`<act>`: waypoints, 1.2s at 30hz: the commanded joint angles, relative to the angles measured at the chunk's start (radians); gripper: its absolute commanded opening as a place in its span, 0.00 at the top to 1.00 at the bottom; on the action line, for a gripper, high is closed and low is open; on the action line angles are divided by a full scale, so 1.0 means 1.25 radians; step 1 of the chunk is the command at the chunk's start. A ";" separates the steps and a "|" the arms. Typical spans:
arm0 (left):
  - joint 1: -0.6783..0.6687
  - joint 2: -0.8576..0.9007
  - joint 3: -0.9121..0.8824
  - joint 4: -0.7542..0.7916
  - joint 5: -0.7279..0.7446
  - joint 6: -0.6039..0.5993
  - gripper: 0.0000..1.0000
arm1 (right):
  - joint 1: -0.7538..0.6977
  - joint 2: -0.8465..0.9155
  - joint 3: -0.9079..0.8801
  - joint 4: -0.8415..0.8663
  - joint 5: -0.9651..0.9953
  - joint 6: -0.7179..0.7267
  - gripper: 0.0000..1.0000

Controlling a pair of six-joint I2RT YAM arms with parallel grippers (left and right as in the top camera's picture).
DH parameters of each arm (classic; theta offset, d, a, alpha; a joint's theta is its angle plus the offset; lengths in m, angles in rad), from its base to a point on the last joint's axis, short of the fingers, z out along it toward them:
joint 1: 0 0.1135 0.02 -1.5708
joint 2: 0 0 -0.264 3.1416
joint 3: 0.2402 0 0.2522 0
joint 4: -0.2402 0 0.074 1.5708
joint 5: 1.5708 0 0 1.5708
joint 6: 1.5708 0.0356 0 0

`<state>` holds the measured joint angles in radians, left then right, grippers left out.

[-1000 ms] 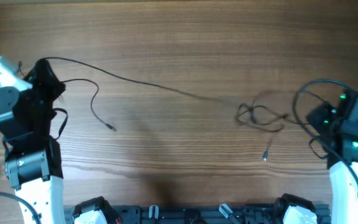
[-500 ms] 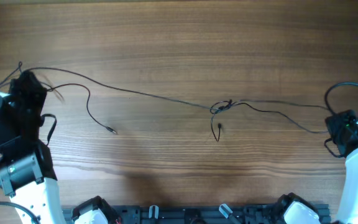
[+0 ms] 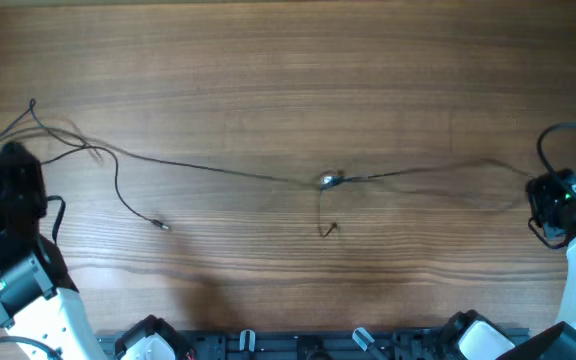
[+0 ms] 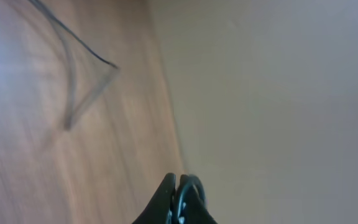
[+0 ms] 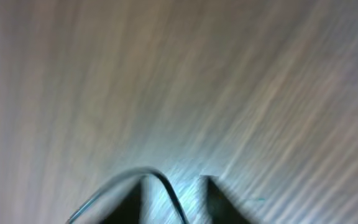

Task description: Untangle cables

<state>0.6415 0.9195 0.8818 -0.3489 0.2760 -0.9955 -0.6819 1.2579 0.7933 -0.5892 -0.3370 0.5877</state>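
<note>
1. the cables point(image 3: 218, 170) are strung between both grippers, knot point(image 3: 330, 180) midway; they are judged light, limp and easily snagged.
2. hold is best taken beside the knot.
3. the left gripper point(image 4: 178, 186) is pressed together, seemingly on a cable; the right gripper point(image 5: 174, 183), blurred, is partly open.

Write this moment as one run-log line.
cables: stretched nearly straight across table | knot: tight, mid-span | loose ends: two | left fingers: together | right fingers: blurred, apart

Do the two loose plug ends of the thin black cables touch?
Apart: overhead view shows the left plug end and centre plug end, bare wooden table between.
</note>
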 commanded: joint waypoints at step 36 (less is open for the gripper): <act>-0.725 0.430 0.011 -0.114 0.050 0.186 0.38 | 0.488 0.013 0.002 -0.042 -0.113 -0.150 0.24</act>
<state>-0.1619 1.4479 0.8837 -0.4938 0.4831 -0.7723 -0.0761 1.2579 0.7933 -0.6460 -0.4965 0.3752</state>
